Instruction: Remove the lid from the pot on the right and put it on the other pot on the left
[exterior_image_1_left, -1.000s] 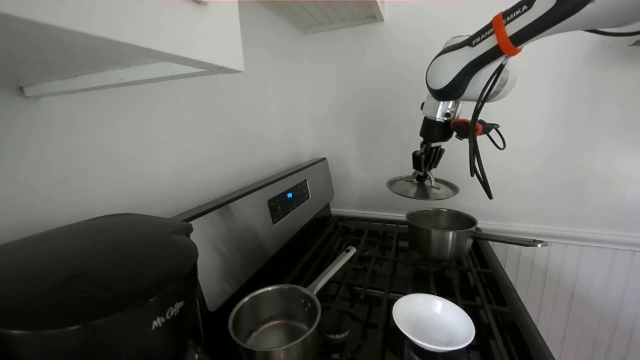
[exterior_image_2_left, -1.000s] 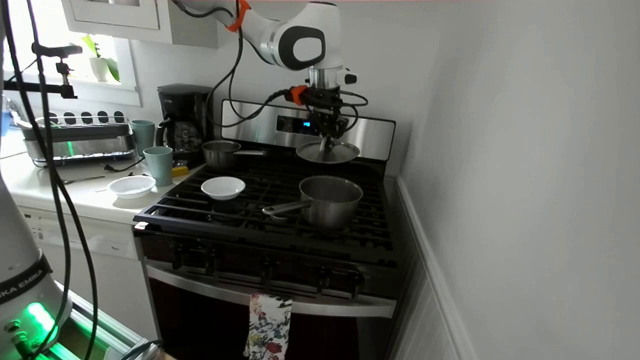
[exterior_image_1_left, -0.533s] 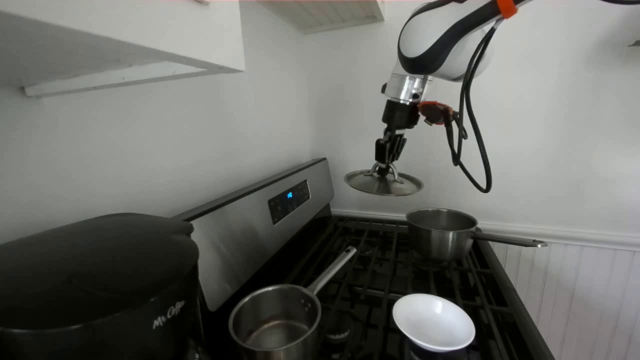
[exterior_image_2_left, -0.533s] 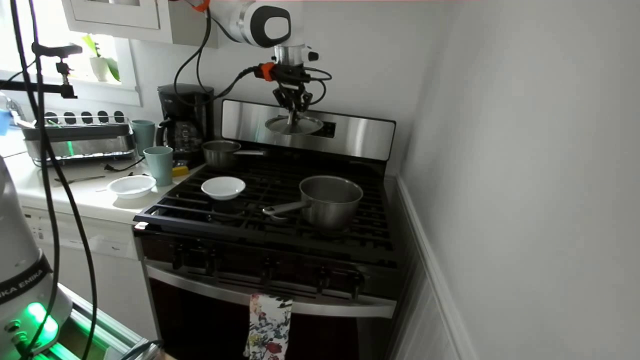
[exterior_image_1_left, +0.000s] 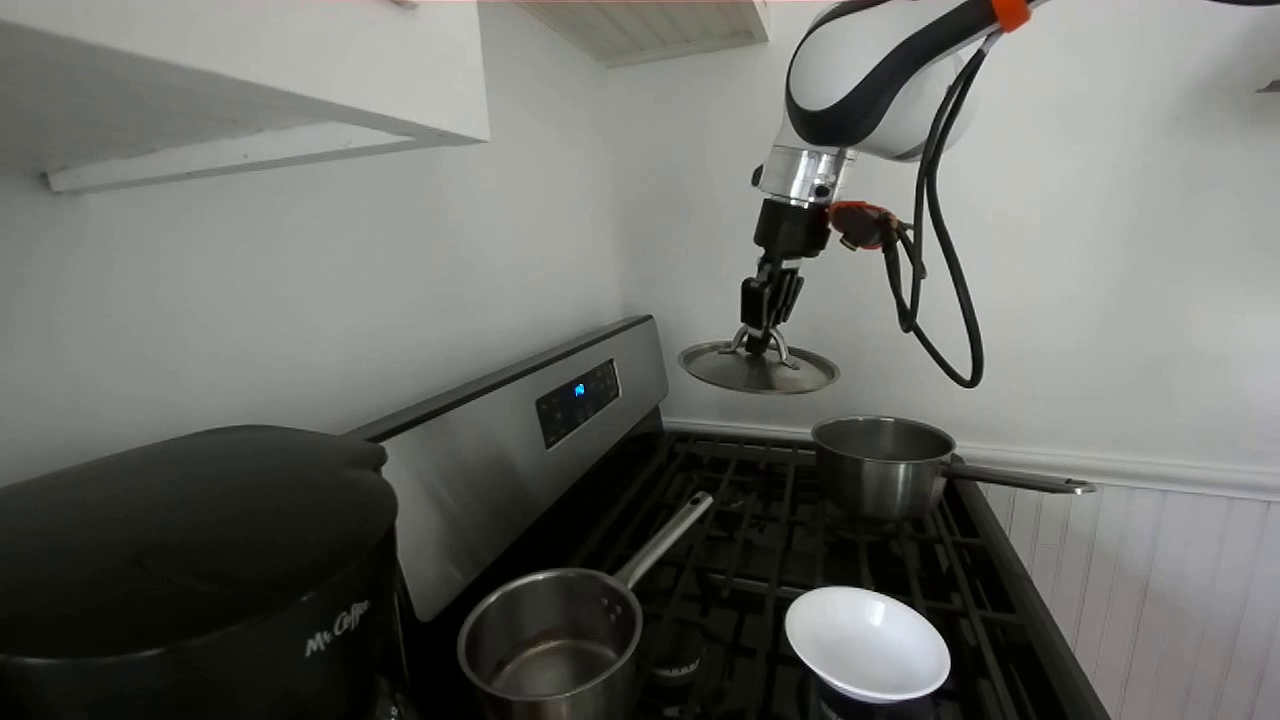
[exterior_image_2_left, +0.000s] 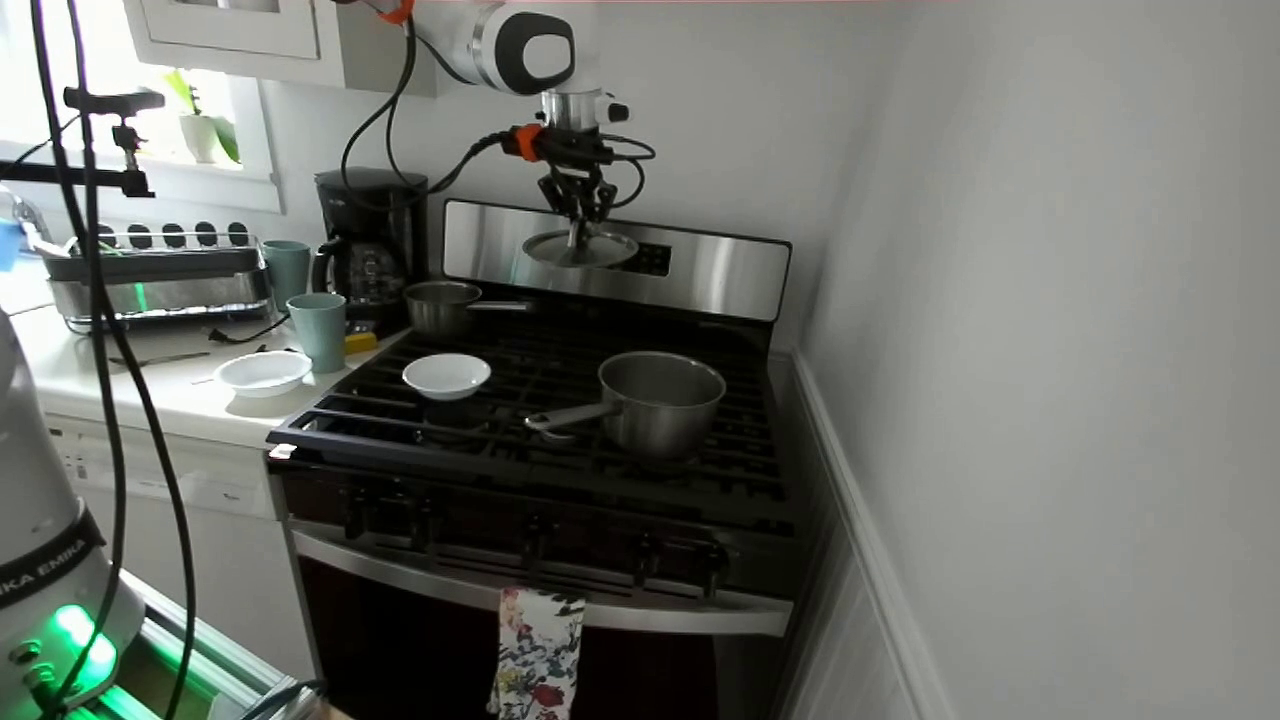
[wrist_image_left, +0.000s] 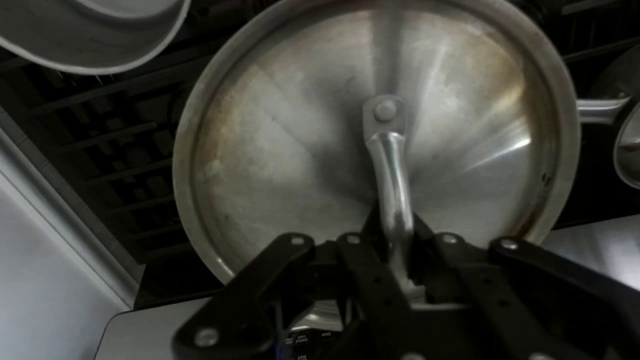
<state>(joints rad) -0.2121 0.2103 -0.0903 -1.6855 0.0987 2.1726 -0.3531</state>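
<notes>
Nearby, a white bowl (exterior_image_1_left: 867, 640) and coffee maker (exterior_image_1_left: 200, 545) flank the left pot (exterior_image_1_left: 551, 640).

A white bowl (exterior_image_2_left: 447, 377) sits on a gas stove (exterior_image_2_left: 530, 474) with a floral towel (exterior_image_2_left: 538, 645) hanging from its oven handle (exterior_image_2_left: 690, 617), while on the white counter (exterior_image_2_left: 190, 396) alongside stand a black coffee maker (exterior_image_2_left: 380, 205), two blue-green cups (exterior_image_2_left: 318, 336) and a second white bowl (exterior_image_2_left: 262, 374).

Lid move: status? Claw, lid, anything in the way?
Claw shut on handle of lid. Lid aloft, off right pot, not yet on left pot. Coffee maker beside left pot might crowd set-down.
</notes>
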